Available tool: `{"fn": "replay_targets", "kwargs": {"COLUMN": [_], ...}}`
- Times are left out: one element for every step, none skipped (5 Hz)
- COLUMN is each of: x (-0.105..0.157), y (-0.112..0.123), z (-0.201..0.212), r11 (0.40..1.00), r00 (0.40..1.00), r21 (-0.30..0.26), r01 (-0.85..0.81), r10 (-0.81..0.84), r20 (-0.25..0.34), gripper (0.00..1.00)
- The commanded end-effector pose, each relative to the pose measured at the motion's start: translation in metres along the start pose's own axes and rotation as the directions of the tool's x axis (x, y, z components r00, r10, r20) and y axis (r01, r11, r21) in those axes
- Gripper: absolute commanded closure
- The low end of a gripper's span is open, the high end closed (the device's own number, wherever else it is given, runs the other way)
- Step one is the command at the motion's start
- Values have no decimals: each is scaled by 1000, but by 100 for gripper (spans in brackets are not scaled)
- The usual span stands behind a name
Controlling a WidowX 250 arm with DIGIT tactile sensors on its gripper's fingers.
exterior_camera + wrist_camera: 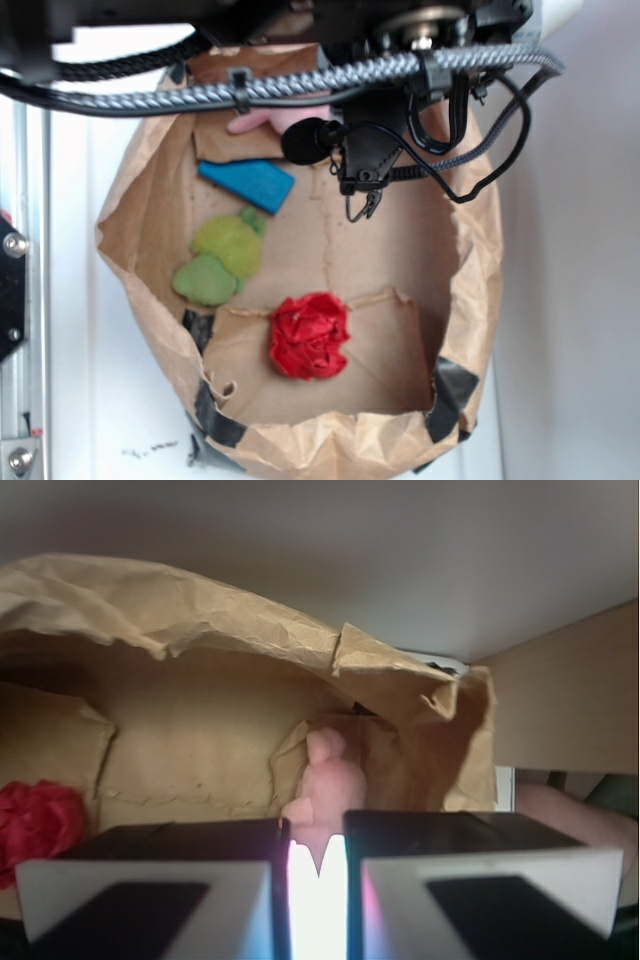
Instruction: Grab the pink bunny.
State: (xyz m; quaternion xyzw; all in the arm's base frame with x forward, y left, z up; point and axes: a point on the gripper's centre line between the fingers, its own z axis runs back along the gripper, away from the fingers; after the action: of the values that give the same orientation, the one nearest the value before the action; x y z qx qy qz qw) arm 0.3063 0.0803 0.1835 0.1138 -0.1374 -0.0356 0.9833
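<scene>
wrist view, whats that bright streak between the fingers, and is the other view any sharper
Wrist view: overexposed glare in the narrow gap of the gripper, washing out the pink bunny there; fingers blurred. Exterior view: sharper on the red ball, but dark arm and cables hide most of the bunny.

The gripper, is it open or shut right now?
Nearly shut, but not on the pink bunny: the wrist view shows the gripper pads nearly together with pink plush beyond them.

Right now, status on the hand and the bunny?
Hand nearly shut above pink bunny, nothing between fingers. Bunny at bag's far wall. Nothing in the way.
</scene>
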Motion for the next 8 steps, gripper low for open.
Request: {"fn": "replay_targets", "kwargs": {"x": [-1, -11, -20, -26, -27, -22, -16, -12], "y": [20, 18, 11, 5, -1, -7, -13, -15], "z": [-1, -18, -34, -48, -65, -79, -88, -94], "r11": [998, 996, 993, 989, 983, 977, 973, 972], "r00": [997, 997, 995, 993, 993, 993, 994, 995], "r21": [59, 85, 105, 121, 152, 188, 207, 217], "r01": [4, 33, 63, 91, 104, 103, 99, 86], "r10": [-9, -39, -70, -99, -112, -112, -107, -95], "r20": [73, 68, 69, 63, 45, 36, 30, 35], "gripper": [0, 0, 0, 0, 0, 0, 0, 0]}}
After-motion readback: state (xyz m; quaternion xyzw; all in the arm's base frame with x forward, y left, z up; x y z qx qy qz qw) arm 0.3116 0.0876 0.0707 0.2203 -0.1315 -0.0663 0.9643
